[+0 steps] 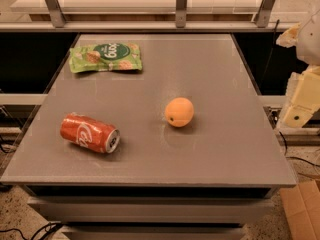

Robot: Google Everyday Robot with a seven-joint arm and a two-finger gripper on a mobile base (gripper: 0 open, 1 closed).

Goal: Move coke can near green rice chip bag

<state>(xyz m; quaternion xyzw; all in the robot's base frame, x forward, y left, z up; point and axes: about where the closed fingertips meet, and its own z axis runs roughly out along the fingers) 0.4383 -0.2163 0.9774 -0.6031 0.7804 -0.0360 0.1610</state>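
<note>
The coke can [90, 133] is red with white script and lies on its side at the front left of the grey table [220, 149], its silver top facing front right. The green rice chip bag [106, 57] lies flat at the table's back left, well behind the can. My gripper [302, 102] shows as a cream-coloured piece at the right edge of the view, off the table's right side and far from both the can and the bag.
A round orange fruit [179, 112] sits near the middle of the table, to the right of the can. A metal railing [181, 6] runs behind the table. A cardboard box [302, 209] stands on the floor at front right.
</note>
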